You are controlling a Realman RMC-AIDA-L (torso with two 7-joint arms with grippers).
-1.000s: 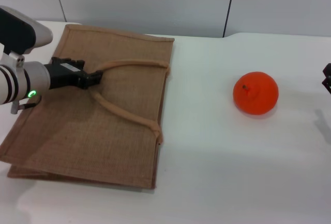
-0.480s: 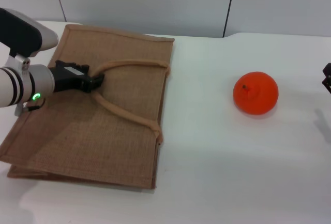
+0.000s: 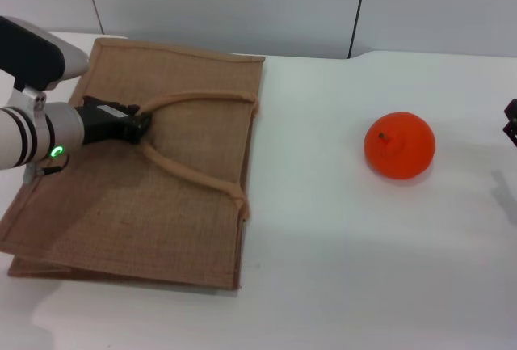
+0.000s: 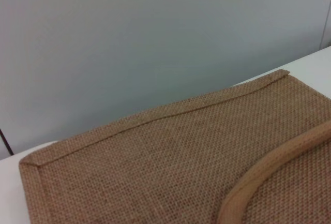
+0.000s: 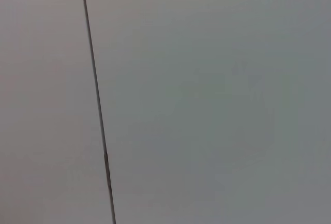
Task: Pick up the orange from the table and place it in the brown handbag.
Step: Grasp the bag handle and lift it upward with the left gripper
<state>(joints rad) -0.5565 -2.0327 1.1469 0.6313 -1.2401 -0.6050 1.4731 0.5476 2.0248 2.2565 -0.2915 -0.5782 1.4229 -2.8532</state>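
The orange (image 3: 399, 145) sits on the white table (image 3: 363, 269) at the right, untouched. The brown handbag (image 3: 121, 204) lies flat on the table at the left, a tan loop handle (image 3: 194, 174) spread over its top face. My left gripper (image 3: 140, 124) lies over the bag and is shut on the bend of the handle. The left wrist view shows the bag's weave (image 4: 155, 162) and one handle (image 4: 269, 167). My right gripper (image 3: 511, 122) shows only as a dark tip at the right edge, to the right of the orange.
A grey panelled wall (image 3: 242, 2) runs along the table's far edge. The right wrist view shows only that wall (image 5: 207, 105). White tabletop lies between the bag and the orange.
My left gripper has closed further with the handle in it. The bag has slid a little to the left. The orange and right arm have not moved.
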